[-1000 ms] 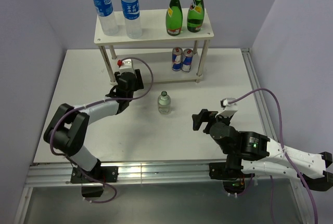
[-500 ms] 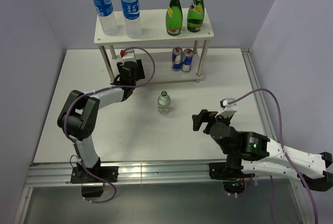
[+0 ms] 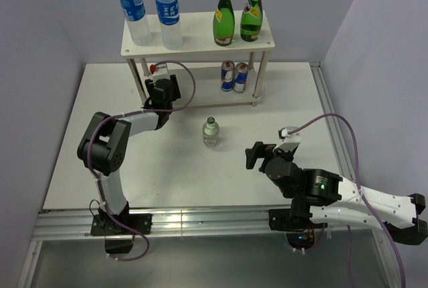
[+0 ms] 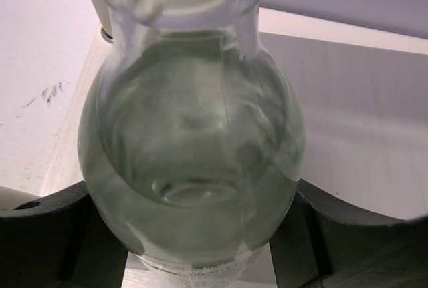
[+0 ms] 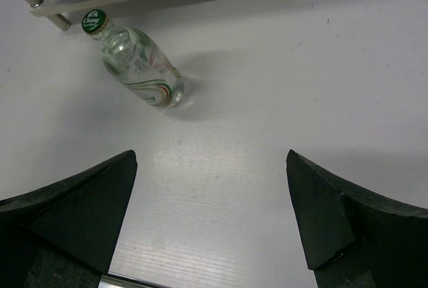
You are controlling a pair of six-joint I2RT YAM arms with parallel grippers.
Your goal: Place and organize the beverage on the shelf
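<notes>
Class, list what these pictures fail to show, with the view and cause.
Left wrist view: the frame edge cuts off the top of the clear bottle in the left pincer.
Top view: the upper board hides the back of the lower tier.
Right wrist view: print on the green-capped bottle is too small.

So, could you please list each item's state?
Round clear glass bottle: clamped in left gripper
Green-capped clear glass bottle: upright on white table
Blue-labelled plastic bottles: upright, pale wooden shelf, top tier
Green glass bottles: upright, top tier
Red-blue metal cans: upright, lower tier
Right gripper: open
</notes>
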